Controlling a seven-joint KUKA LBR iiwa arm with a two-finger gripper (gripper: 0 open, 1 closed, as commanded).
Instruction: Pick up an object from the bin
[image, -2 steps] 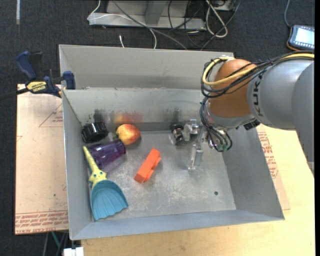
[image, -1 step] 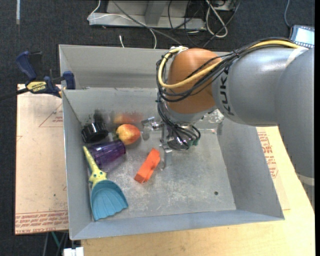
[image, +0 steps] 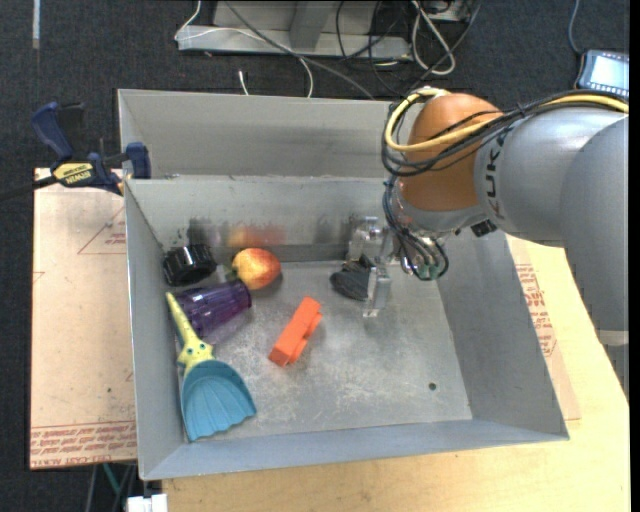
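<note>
My gripper hangs low over the back middle of the bin, its metal fingers pointing down. A small dark grey lump lies on the floor right beside the fingers, on their left, touching or nearly touching them. Whether it sits between the fingers I cannot tell. An orange block lies on the floor a little to the left and nearer the front.
Along the left side lie a red-yellow apple, a black round cap, a purple cup on its side, and a blue scoop with a yellow handle. The arm with its orange cover reaches in from the right.
</note>
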